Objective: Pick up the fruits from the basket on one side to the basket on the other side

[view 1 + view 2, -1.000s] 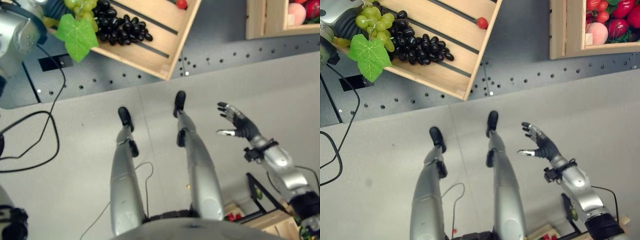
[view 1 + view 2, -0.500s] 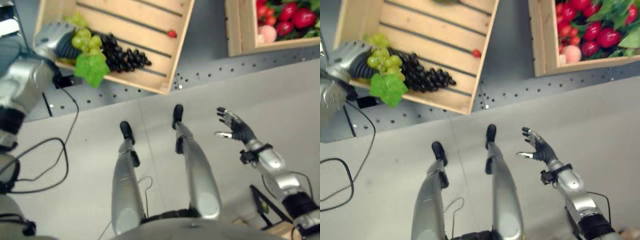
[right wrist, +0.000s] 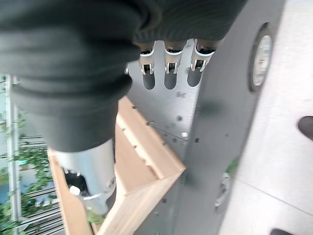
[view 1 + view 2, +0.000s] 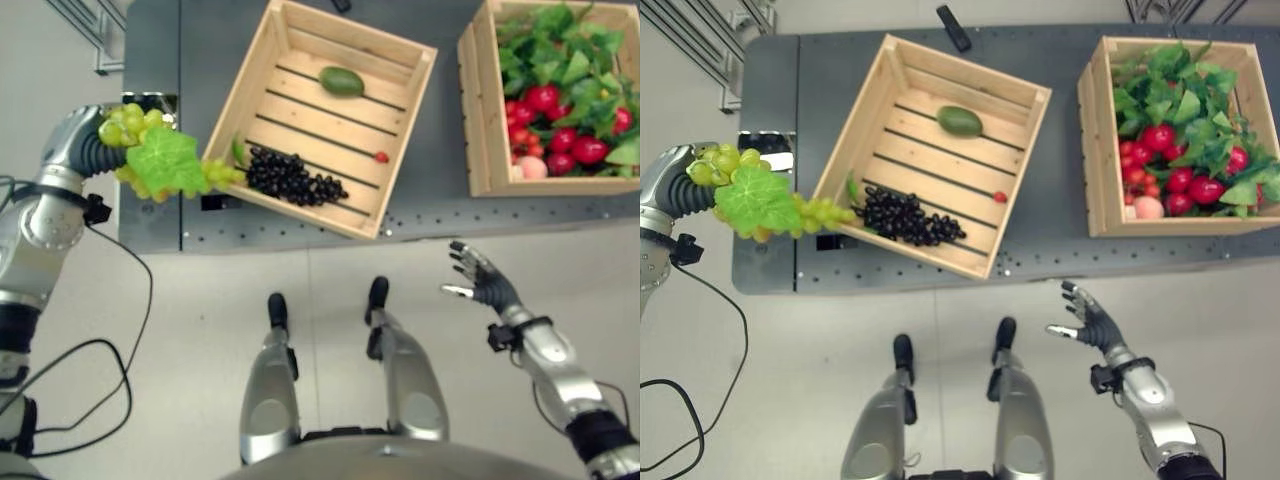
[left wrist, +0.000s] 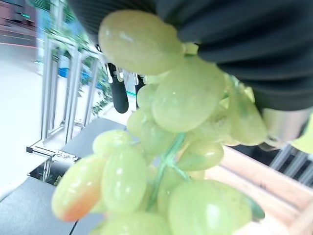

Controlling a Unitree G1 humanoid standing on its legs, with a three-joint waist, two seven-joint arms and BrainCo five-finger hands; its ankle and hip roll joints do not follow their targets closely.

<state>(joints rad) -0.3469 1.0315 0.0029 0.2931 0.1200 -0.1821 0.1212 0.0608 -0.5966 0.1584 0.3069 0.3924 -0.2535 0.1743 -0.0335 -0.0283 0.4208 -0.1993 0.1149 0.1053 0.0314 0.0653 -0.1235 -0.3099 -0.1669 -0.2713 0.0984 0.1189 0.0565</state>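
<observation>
Left hand of mine is curled round a bunch of green grapes with one broad green leaf; in the left eye view the bunch hangs over the worktop's left end, just outside the slatted left crate. That crate holds one black grape bunch, one green mango and one small red fruit. Two wooden crates stand on the worktop; the right crate is heaped with red fruit and green leaves.

Over in the right eye view, my right hand is released, fingers spread, held in front of the worktop and well apart from both crates.

Up close in the left wrist view, pale green grapes on a green stem press against my dark cover.

From the right wrist view, my straight fingers point along the grey worktop beside a crate corner.
</observation>
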